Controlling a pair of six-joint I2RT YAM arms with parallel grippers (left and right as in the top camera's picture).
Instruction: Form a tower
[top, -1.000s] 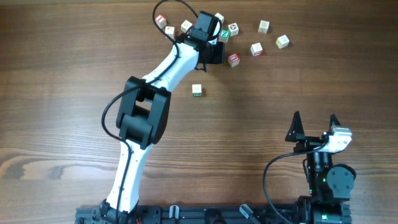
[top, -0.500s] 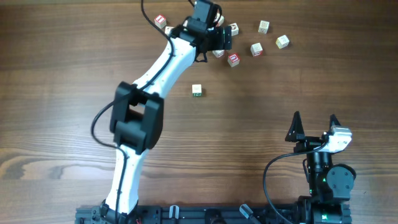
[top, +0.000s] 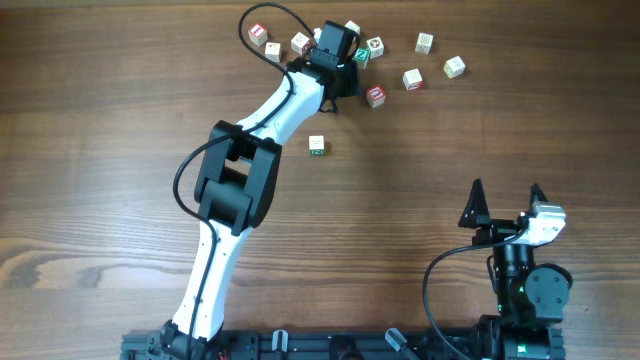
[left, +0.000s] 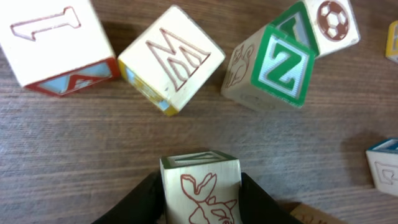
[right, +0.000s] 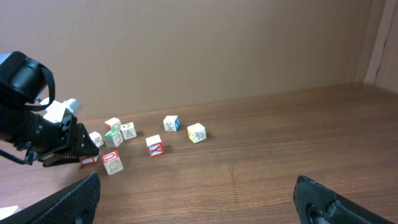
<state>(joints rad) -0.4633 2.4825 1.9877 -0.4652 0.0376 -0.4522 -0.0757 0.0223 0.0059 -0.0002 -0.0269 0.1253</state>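
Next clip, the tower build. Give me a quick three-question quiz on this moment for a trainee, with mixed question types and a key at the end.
1. True or false: the right gripper is shut on a cube.
2. In the left wrist view, which letter is on the green-framed cube? A) Z B) M C) K
3. Fill in: the left gripper has its fingers against both sides of a pale cube that carries a ____ animal drawing.

Key: 1 false, it stands open and holds nothing. 2 A. 3 red.
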